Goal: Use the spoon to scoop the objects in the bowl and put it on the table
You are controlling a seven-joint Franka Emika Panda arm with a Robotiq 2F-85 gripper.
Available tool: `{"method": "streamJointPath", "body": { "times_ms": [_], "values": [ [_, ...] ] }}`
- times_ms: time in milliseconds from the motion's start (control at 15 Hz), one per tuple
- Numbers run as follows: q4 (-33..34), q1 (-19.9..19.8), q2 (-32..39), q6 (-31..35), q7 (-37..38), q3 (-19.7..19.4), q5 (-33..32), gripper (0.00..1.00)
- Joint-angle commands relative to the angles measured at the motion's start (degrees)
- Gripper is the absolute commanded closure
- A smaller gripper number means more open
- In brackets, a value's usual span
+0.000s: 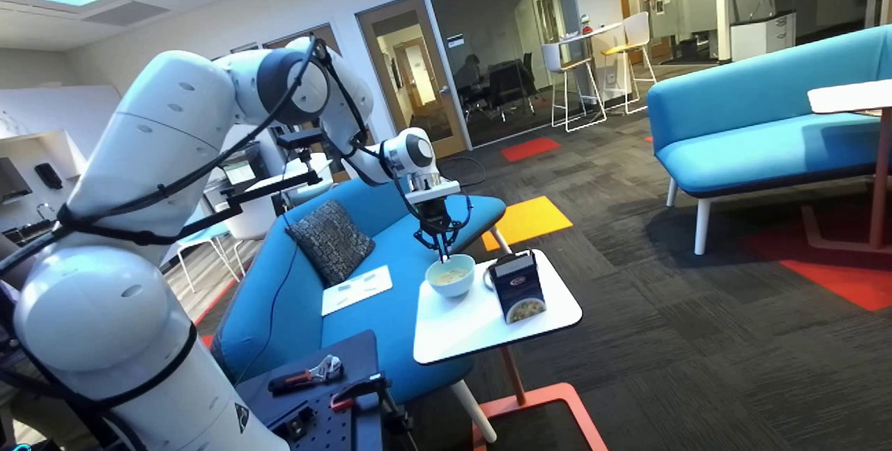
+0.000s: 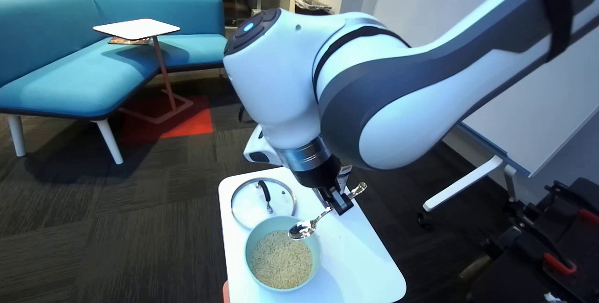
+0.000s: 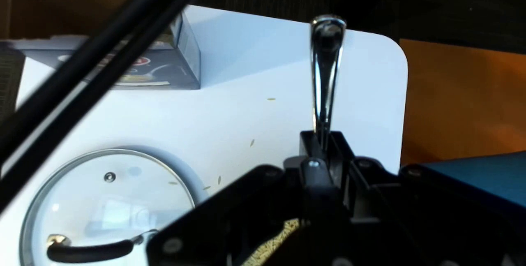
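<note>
1. My black gripper (image 3: 324, 144) pinches a shiny metal spoon (image 2: 303, 230) by its handle, jaws nearly together.
2. In an exterior view the spoon slants upper right to lower left, scoop overlapping the rim of a round pale blue-green bowl (image 2: 273, 224), bottom centre.
3. Tan grains (image 2: 281, 261) lie lower left of the scoop; I judge I go there, then down.
4. I count one each: spoon, bowl, round glass lid (image 3: 111, 208), dark cardboard box (image 1: 517, 289), white-topped table (image 2: 351, 249) beneath them.

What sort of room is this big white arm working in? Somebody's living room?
Probably an office lounge rather than a home: a blue sofa stands on the carpeted floor, a glass-walled room has dark chairs inside, and there is what looks like a wheeled whiteboard.
</note>
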Motion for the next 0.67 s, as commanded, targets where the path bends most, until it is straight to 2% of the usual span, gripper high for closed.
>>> {"method": "streamJointPath", "body": {
  "times_ms": [0, 133, 200, 600],
  "values": [
    [0.4, -0.4, 0.4, -0.4, 0.2, 0.5, -0.4, 0.90],
    [0.4, -0.4, 0.2, -0.4, 0.2, 0.6, -0.4, 0.90],
    [0.4, -0.4, 0.1, -0.4, 0.2, 0.6, -0.4, 0.97],
    [5.4, 3.7, 3.5, -6.7, 2.1, -0.6, -2.5, 0.97]
  ]
}}
